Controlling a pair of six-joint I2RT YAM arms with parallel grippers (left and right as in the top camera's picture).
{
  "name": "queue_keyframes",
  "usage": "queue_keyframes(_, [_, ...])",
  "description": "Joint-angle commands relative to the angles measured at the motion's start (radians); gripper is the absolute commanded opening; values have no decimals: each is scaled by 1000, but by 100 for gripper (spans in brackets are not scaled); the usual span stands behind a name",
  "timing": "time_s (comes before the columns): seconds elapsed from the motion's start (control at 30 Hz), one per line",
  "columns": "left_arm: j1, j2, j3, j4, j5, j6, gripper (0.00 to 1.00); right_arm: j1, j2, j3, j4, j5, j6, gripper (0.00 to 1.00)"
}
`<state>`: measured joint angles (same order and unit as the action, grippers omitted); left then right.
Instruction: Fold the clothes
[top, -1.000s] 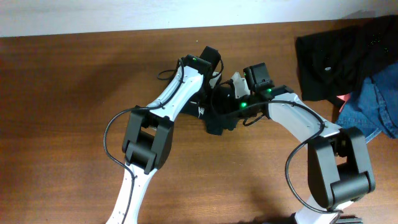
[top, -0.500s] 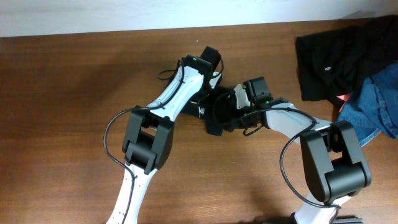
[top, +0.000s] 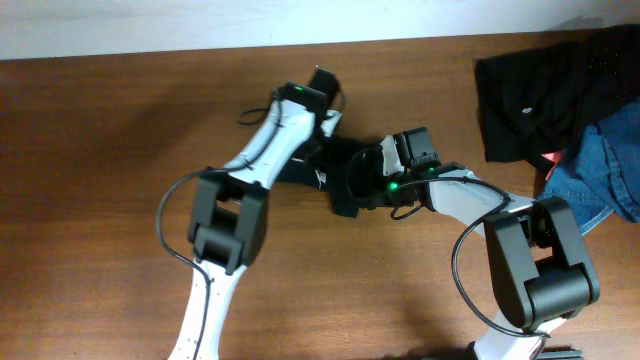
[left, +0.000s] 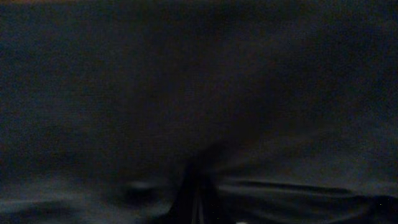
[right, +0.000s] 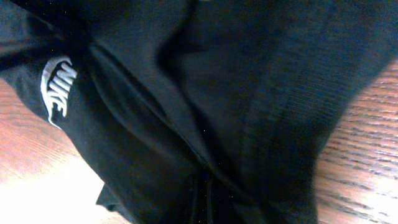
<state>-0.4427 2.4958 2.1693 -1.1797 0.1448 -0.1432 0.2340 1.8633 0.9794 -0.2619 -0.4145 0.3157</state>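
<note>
Black T-shirt (top: 345, 197) lies bunched in a small heap near the middle of the counter (top: 120, 180), not spread flat. On the right wrist camera I see its white logo (right: 56, 87) on a creased panel, with thick folds running diagonally and bare wood showing at the right edge and lower left.

Left gripper (top: 322, 140) comes in on the heap from the far side. Its wrist camera shows nothing but dark fabric filling the view, wrinkles drawn together at bottom centre. I read the jaws as fully closed with cloth pinched; the fingers themselves I cannot make out.

Right gripper (top: 365, 175) meets the heap from the right, opposite the left one. Jaws closed here too, folds converging at the bottom centre of its view, so it has shirt fabric nipped.

Both arms bend in over the heap from the near edge.

At the counter's far right corner, well apart: another black garment (top: 530, 95) and blue denim (top: 605, 170), piled together.
</note>
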Motion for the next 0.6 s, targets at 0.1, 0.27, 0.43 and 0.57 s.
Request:
queue_keyframes(0.1, [177,60,-12,-27,-138,-5,1,-14,25,-39,-25,139,8,4])
queue_keyframes(0.27, [265,60,17,-33,-124,-4,1,-14,25,-39,-24,139,8,4])
queue_keyframes(0.43, [314,60,143,-123,-21,3,1,-14,25,-39,-18,138,8,4])
queue_keyframes(0.57, [308,60,274,-201,87,3,1,-14,25,-39,-13,136,8,4])
